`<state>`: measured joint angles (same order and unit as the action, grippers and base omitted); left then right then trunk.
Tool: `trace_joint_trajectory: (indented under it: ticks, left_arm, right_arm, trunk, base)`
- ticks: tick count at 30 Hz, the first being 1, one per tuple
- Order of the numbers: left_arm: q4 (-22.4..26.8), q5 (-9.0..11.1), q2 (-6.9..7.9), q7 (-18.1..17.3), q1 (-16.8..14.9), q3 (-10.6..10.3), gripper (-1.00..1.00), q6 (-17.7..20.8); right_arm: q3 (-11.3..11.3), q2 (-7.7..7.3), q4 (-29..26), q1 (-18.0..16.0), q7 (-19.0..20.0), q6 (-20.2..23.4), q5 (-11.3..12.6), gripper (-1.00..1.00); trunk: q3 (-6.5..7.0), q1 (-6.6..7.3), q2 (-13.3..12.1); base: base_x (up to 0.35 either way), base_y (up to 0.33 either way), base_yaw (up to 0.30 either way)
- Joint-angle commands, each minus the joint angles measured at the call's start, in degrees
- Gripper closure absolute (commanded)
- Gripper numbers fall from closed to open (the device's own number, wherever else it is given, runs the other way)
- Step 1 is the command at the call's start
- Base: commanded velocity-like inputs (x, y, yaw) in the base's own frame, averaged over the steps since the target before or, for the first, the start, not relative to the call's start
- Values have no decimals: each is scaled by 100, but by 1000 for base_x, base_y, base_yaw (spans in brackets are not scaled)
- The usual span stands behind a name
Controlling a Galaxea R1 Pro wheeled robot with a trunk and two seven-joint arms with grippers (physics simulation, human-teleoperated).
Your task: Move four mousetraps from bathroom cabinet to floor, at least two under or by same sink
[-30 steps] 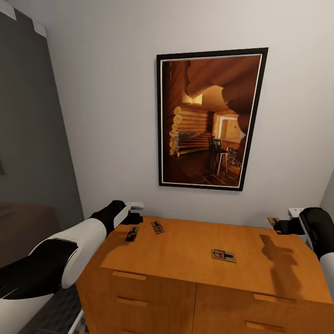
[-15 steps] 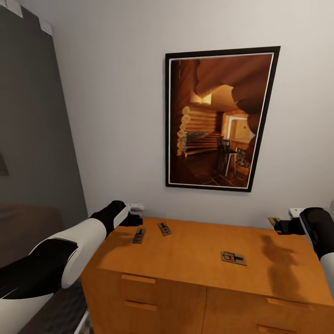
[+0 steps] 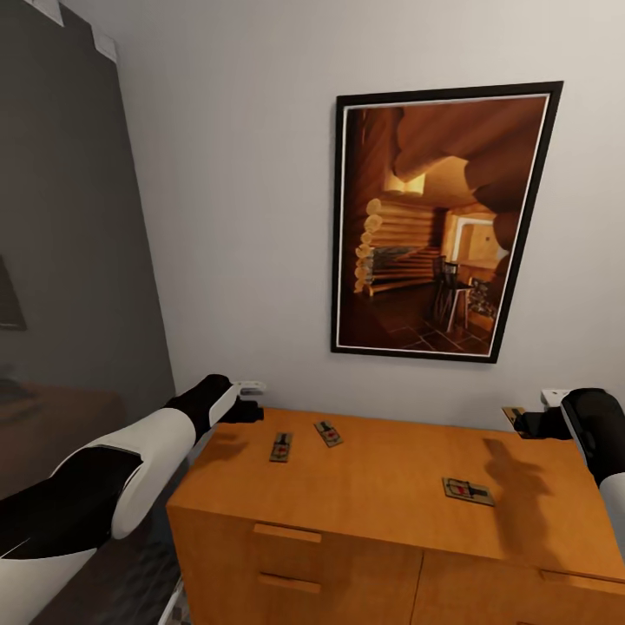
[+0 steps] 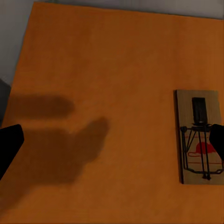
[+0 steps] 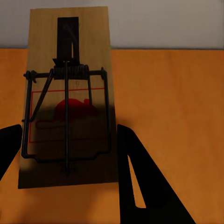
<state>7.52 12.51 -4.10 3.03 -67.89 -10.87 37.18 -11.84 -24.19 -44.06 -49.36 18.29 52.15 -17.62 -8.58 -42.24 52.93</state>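
The orange-brown cabinet [image 3: 382,473] carries three mousetraps on its flat top: two near the back left [image 3: 280,447] [image 3: 328,433] and one toward the right [image 3: 467,490]. My left gripper [image 3: 252,410] hovers open at the top's back left corner. In the left wrist view its fingers [image 4: 9,144] stand wide apart over the wood, with a mousetrap [image 4: 198,135] lying by the other finger. My right gripper [image 3: 523,422] is shut on the fourth mousetrap [image 5: 67,98], held off the cabinet top [image 5: 177,116] above its back right part.
A large black-framed picture [image 3: 438,226] of a log cabin hangs on the white wall behind the cabinet. A dark grey wall [image 3: 61,243] runs along the left. Drawer fronts with slab pulls [image 3: 286,531] face me below the top.
The whole picture has slid right, so the camera has moved. Both arms keep their pose in the picture and now sit a little further left over the cabinet top. The right grip is unchanged.
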Motion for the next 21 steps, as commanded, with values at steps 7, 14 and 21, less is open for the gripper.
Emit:
trace_joint_trajectory:
  ticks: [7, 14, 21]
  left_arm:
    - [7, 59, -15, 38, -2, -45, -100, -126]
    - [12, 59, -27, 40, -1, -45, -100, -160]
    - [10, 59, -29, 40, -2, -39, -100, -166]
  right_arm:
    - [-12, 2, -6, -4, 34, 16, -49, 100]
    - [-12, 2, -6, -4, 34, 14, -49, 100]
    - [-12, 2, -6, -4, 34, 15, -49, 100]
  trunk:
    - [-9, -1, 7]
    - [-9, -1, 7]
    - [-9, -1, 7]
  base:
    - [4, 11, 0]
    - [1, 2, 0]
    - [0, 0, 0]
